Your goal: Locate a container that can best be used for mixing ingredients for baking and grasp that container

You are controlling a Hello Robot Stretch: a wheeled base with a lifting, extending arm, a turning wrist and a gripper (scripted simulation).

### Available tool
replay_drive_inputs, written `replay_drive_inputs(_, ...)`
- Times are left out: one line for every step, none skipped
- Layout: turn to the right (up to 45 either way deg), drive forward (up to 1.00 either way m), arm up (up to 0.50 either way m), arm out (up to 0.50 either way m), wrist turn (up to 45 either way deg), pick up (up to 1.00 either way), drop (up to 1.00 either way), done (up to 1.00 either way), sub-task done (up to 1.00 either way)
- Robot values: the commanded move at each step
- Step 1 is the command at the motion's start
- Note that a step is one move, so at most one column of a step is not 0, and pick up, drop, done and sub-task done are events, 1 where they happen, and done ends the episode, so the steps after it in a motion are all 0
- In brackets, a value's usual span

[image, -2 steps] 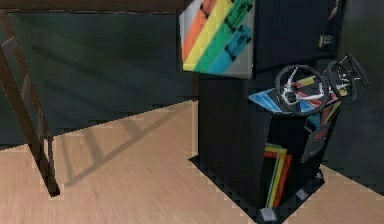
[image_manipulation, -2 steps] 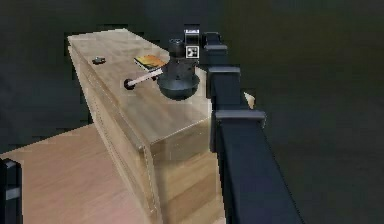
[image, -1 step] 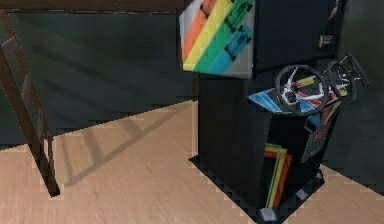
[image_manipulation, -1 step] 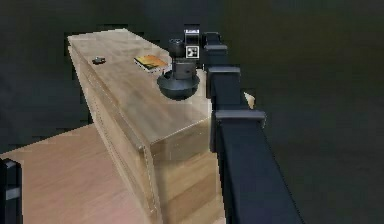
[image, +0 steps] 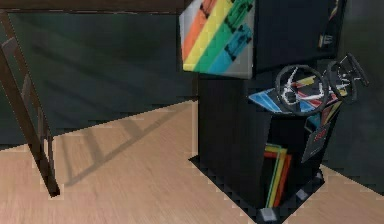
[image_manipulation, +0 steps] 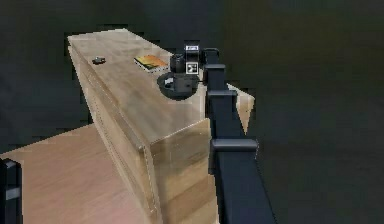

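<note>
A dark round bowl-like container [image_manipulation: 176, 89] lies on top of a long light wooden counter [image_manipulation: 130, 110] in the arm side view. My arm rises as a dark bar from the bottom edge to the counter top, ending at two white marked squares. Just left of them is the gripper [image_manipulation: 177, 68], close to the dark container. I cannot tell whether it touches the container or holds anything.
On the counter also lie a flat yellow-brown thing [image_manipulation: 150, 62] and a small dark thing [image_manipulation: 98, 60]. In the forward view a black arcade cabinet [image: 250, 120] with rainbow stripes and steering wheels stands right. A wooden ladder [image: 28, 100] leans left, with open wooden floor [image: 120, 170] between.
</note>
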Motion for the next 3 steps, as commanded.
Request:
replay_drive_inputs(0.0,0.0,0.0,0.0,0.0,1.0,0.0,0.0,0.0)
replay_drive_inputs(0.0,0.0,0.04,0.0,0.0,0.0,0.0,0.0,0.0)
replay_drive_inputs(0.0,0.0,0.0,0.0,0.0,0.0,0.0,1.0,0.0)
